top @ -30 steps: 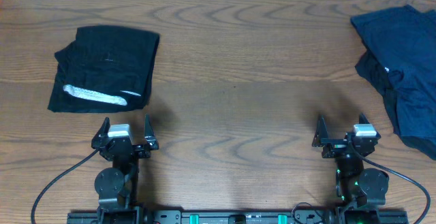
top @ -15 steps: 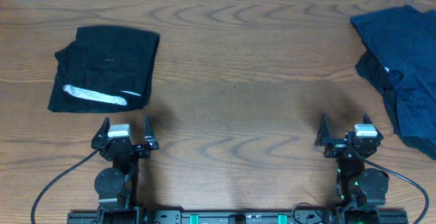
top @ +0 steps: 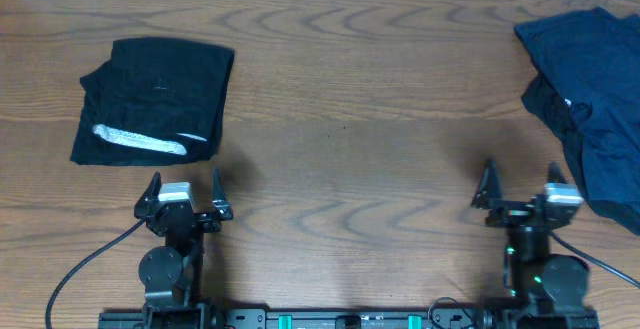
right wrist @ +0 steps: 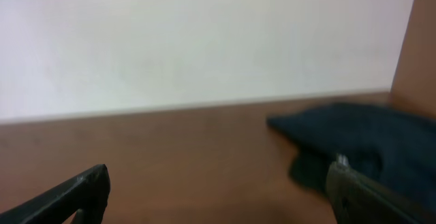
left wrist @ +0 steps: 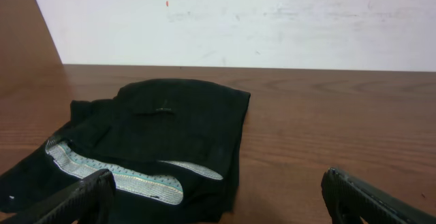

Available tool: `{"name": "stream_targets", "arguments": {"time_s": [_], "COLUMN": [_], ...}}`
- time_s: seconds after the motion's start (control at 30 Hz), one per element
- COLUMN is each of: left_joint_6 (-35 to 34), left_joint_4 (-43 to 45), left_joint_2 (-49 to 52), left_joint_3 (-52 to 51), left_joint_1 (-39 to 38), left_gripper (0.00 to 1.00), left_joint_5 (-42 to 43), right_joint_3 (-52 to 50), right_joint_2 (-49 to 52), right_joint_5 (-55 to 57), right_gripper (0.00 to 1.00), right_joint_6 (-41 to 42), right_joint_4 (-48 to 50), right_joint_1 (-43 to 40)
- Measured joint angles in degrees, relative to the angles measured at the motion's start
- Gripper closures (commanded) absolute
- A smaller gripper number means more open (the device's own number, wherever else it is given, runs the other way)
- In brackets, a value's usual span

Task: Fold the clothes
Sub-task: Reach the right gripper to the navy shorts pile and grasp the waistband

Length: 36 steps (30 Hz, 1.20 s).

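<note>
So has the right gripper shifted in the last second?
Yes. The right gripper has slid sideways to its right, closer to the navy blue clothes pile, which has stayed put. Its jaws stand open, holding nothing.

A robotics lab setup: a wood-grain table (top: 350,99) against a plain white wall (left wrist: 272,20), with two cabled robot arms (top: 165,264) mounted along its near edge.

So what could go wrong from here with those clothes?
The navy pile is bunched in overlapping layers, so the open right fingers beside it might pinch several pieces at once. It also runs past the overhead view's edge, so a tug could drag unseen cloth. The folded black garment lies just ahead of the open left fingers; a stray reach could ruffle it.
</note>
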Motion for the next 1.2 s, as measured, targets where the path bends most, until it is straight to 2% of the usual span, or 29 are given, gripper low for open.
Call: {"name": "stream_targets", "arguments": {"time_s": [0.2,0.37,0.7,0.9,1.0,1.2], "left_joint_6": [0.0,0.0,-0.02,0.0,0.0,0.0], "left_joint_4": [-0.09,-0.2,-0.28,-0.31,-0.33,-0.33], "left_joint_2": [0.0,0.0,-0.04,-0.04,-0.02,-0.04], "left_joint_3": [0.09,0.13,0.2,0.2,0.2,0.22], "left_joint_1": [0.0,0.0,0.0,0.0,0.0,0.0], "left_gripper": [0.02,0.02,0.02,0.02,0.02,0.02], "left_joint_5": [-0.02,0.0,-0.04,-0.04,-0.02,-0.04], "right_joint_3": [16.65,31.63,73.79,94.95,100.08,101.35], "right_joint_2": [10.64,27.61,69.81,90.77,99.14,111.27], "right_joint_5": [-0.04,0.0,4.13,6.29,6.71,7.17], "right_gripper": [0.01,0.01,0.01,0.01,0.01,0.01], "right_joint_6": [1.07,-0.48,-8.33,-17.11,-20.39,-24.52], "right_joint_4": [-1.7,-4.72,-32.2,-43.28,-44.46,-40.98], "right_joint_1": [0.0,0.0,-2.25,-5.55,-7.41,-10.97]}}
